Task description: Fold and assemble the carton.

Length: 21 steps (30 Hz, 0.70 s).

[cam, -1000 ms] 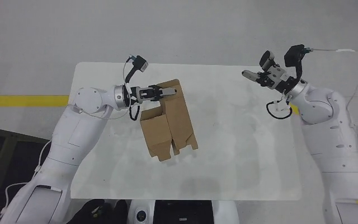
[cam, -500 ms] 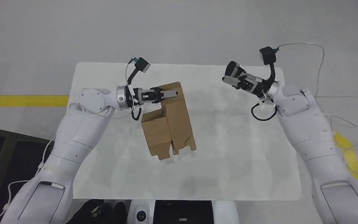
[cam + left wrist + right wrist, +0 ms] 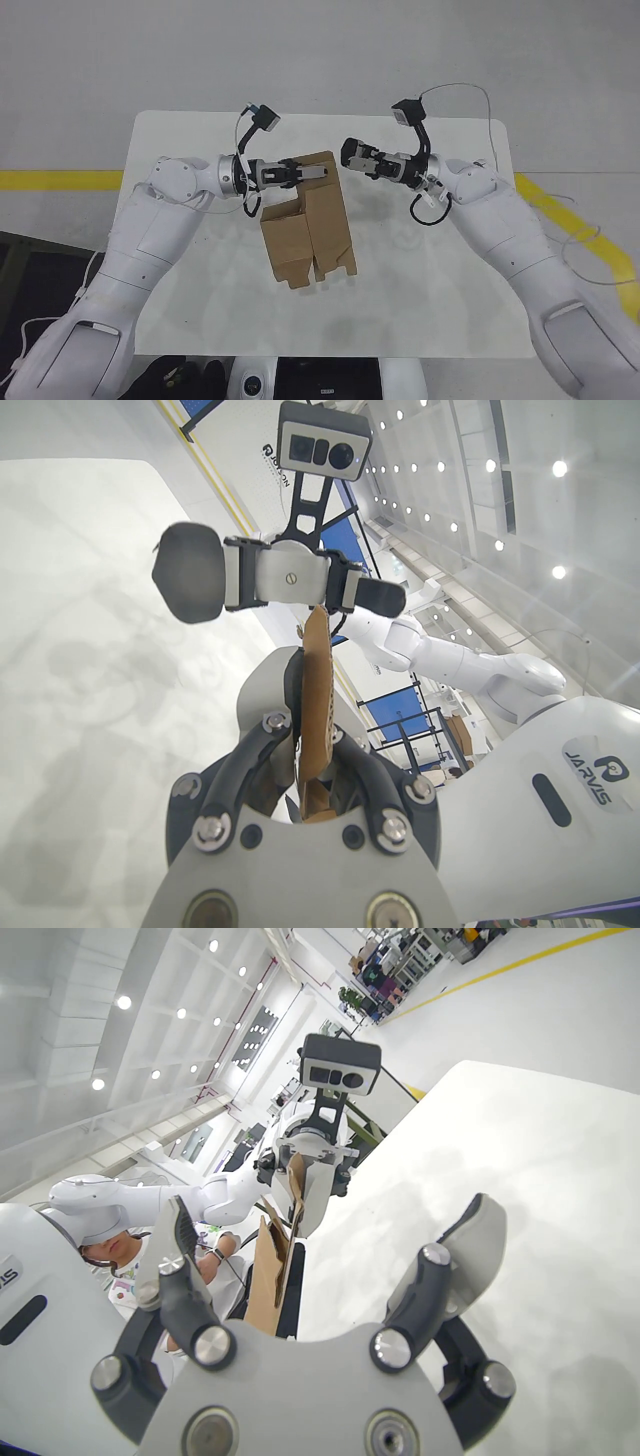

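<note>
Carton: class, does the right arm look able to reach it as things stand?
Probably yes: the open right gripper is close beside the carton with nothing between them, and the left gripper grips only one edge.

Carton over the tabletop left of centre, its far edge held in the left end effector, that arm to its left, right end effector just beside the carton's far right corner, facing the left one

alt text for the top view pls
The left gripper is shut on the far edge of a partly folded brown carton over a white table. The open right gripper is close to that same edge.
</note>
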Each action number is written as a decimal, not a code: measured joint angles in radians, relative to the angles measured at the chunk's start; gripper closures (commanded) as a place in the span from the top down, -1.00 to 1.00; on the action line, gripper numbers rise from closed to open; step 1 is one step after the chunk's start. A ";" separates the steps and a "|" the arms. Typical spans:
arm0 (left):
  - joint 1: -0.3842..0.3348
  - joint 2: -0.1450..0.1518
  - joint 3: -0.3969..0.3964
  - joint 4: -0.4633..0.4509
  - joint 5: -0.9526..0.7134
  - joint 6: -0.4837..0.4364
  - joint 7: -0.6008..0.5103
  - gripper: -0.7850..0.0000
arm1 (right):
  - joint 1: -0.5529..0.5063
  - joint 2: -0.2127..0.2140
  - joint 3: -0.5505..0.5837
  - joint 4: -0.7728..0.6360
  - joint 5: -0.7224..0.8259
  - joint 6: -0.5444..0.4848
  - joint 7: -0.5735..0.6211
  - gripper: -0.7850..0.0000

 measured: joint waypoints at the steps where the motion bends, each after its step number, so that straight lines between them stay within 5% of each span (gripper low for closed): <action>1: -0.004 -0.001 0.001 0.004 0.001 -0.002 0.003 -1.00 | 0.004 0.000 -0.013 -0.004 0.016 0.012 0.012 1.00; 14: -0.022 -0.003 -0.008 0.046 0.048 -0.025 0.026 -1.00 | 0.039 0.018 -0.108 -0.065 0.110 0.122 0.122 0.95; 18: -0.024 -0.004 -0.009 0.046 0.051 -0.023 0.026 -1.00 | 0.050 0.018 -0.135 -0.066 0.116 0.134 0.134 0.09; 21: -0.024 -0.005 -0.009 0.046 0.045 -0.014 0.025 -1.00 | 0.056 0.017 -0.156 -0.066 0.123 0.146 0.146 -0.11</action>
